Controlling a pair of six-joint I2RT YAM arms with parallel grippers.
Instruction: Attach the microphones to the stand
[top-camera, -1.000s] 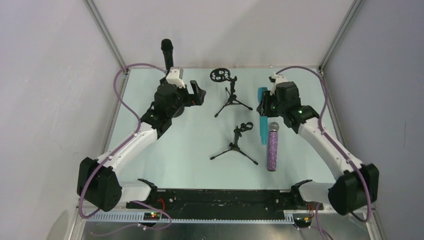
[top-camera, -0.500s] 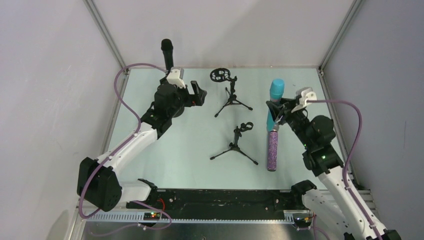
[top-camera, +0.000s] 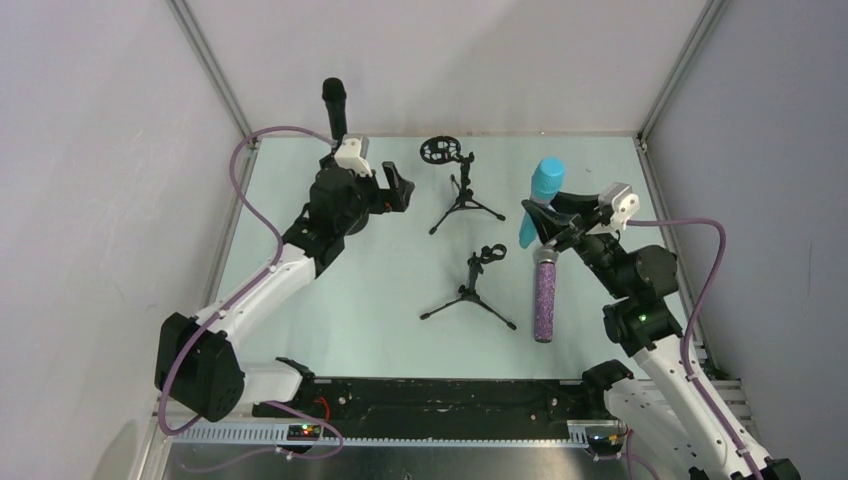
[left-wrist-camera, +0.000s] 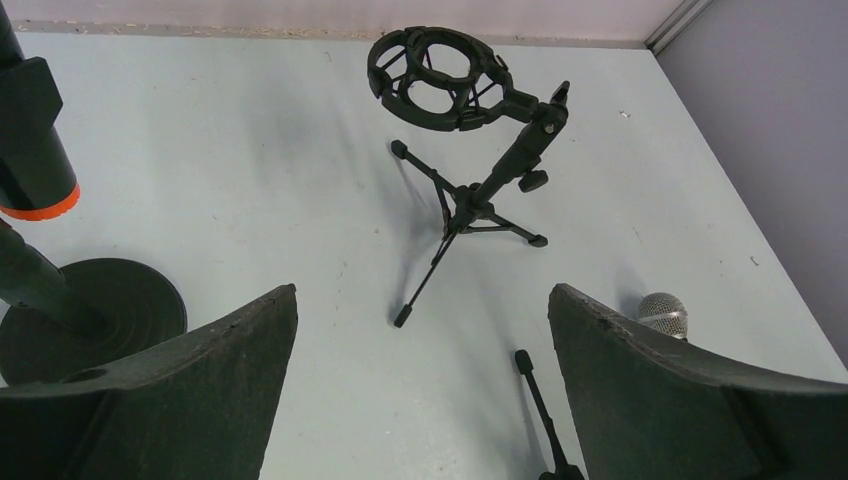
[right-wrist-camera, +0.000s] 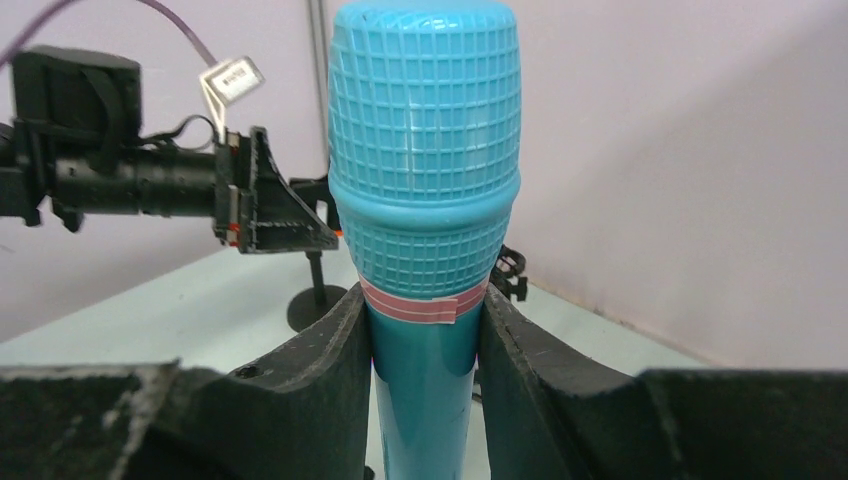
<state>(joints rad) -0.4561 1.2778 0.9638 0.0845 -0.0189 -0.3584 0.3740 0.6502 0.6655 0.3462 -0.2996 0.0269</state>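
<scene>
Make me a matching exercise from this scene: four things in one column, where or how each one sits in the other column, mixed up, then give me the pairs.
Column one
1. cyan-blue microphone
2. glittery purple microphone
3. black microphone
4. ring-mount tripod stand

Column two
A. lying flat on the table
B. standing empty, nothing in its ring
C. clamped in the right end effector, lifted off the surface
D. upright in the round-base stand at the far left corner

Pairs: 1-C, 2-A, 3-D, 4-B
</scene>
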